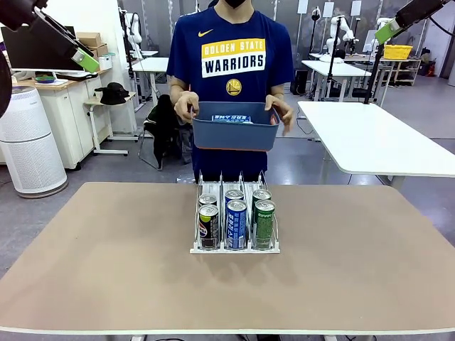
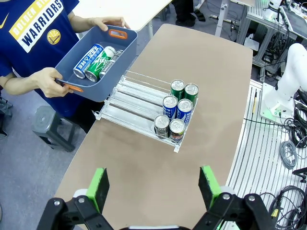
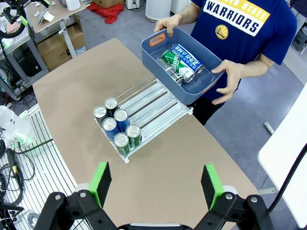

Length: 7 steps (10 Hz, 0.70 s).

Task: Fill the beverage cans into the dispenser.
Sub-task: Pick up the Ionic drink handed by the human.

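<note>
The dispenser (image 1: pixel 234 249) stands mid-table, its front end holding six upright beverage cans: black (image 1: pixel 208 227), blue (image 1: pixel 236 224) and green (image 1: pixel 264 224), each with another behind. From the wrist views, the cans (image 2: pixel 175 110) (image 3: pixel 116 124) fill one end and the remaining lanes (image 2: pixel 129 98) (image 3: pixel 153 103) lie bare. A person at the far side holds a blue-grey bin (image 1: pixel 234 135) (image 2: pixel 120 67) (image 3: pixel 165 79) with a blue can (image 2: pixel 88 54) (image 3: pixel 187 56), a green can (image 2: pixel 98 62) and a silvery one lying in it. My left gripper (image 1: pixel 84 58) (image 2: pixel 153 187) and right gripper (image 1: pixel 389 30) (image 3: pixel 156 184) hang open high above the table, holding nothing.
The brown table (image 1: pixel 106 270) has wide free surface on both sides of the dispenser. A white table (image 1: pixel 377 135) stands behind at the right, and a white air purifier (image 1: pixel 28 142) on the floor at the left. Cables and a robot base (image 2: pixel 288 86) lie beyond the table edge.
</note>
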Tool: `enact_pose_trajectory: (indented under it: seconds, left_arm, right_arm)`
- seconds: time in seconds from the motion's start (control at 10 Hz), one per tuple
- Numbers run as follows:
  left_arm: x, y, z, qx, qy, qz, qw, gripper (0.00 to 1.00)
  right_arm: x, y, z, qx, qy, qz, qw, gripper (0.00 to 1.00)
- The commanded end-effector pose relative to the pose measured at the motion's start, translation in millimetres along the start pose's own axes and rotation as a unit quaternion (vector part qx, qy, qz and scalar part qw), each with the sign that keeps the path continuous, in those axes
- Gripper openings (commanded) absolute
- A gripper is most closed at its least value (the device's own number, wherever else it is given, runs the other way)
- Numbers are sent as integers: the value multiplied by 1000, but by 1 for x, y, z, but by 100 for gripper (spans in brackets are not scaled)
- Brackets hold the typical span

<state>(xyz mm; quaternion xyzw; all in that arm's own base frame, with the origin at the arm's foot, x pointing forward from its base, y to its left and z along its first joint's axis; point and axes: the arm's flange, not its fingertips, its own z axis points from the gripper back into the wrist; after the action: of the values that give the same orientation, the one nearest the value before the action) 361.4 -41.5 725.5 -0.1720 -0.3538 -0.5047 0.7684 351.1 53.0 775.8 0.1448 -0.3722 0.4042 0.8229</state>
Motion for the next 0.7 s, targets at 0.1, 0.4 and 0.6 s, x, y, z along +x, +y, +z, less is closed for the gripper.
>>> enact_pose_trajectory:
  seconds: [0.1, 0.4, 0.6]
  left_arm:
    - [0, 0, 1, -3, -1, 7, 1000, 100]
    - [0, 0, 1, -3, -1, 7, 1000, 100]
    - [0, 0, 1, -3, -1, 7, 1000, 100]
  right_arm:
    - [0, 1, 0, 0, 0, 0, 1000, 100]
    - [0, 1, 0, 0, 0, 0, 1000, 100]
    - [0, 1, 0, 0, 0, 0, 1000, 100]
